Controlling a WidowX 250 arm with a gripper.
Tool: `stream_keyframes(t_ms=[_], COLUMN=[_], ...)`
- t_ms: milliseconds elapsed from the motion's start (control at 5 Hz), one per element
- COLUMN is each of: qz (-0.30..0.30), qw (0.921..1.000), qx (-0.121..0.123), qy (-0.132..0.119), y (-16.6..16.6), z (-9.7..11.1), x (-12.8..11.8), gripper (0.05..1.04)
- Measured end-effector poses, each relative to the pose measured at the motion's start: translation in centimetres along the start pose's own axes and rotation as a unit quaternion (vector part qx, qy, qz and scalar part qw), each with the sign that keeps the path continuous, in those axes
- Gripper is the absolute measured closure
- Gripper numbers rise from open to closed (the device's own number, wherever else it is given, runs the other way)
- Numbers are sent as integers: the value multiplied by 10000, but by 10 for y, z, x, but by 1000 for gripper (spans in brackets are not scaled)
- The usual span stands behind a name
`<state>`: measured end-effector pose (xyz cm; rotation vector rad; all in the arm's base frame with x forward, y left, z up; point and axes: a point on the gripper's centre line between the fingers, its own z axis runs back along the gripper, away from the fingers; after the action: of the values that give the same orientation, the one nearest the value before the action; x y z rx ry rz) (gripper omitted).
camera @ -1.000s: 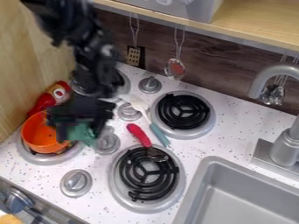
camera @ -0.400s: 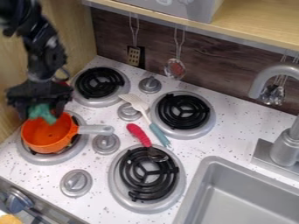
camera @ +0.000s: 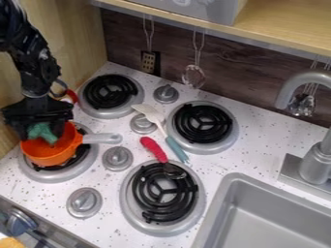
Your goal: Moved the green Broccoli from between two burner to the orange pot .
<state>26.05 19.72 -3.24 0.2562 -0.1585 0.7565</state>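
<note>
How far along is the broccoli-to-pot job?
Done: broccoli is off the counter and at the mouth of the orange pot.
In hand: gripper is down at the pot, broccoli between its fingers.
Left: let go and back out. No release visible yet, and I can't tell if the broccoli touches the pot's bottom.

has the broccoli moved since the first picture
Yes: the broccoli has moved toward the picture's left and slightly up, away from the knob below the pot's handle.
</note>
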Motion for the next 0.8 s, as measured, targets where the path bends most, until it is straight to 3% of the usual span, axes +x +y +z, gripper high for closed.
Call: stream_keyframes(t_ms=[200,400,800], qz=[-6,-38,-289], qw=[10000,10000,9994], qx=[-3,14,206], qy=[-10,-86,-9], y=[0,-3,-21], z=[0,10,57], x=[0,-2,-2], gripper=[83,83,83])
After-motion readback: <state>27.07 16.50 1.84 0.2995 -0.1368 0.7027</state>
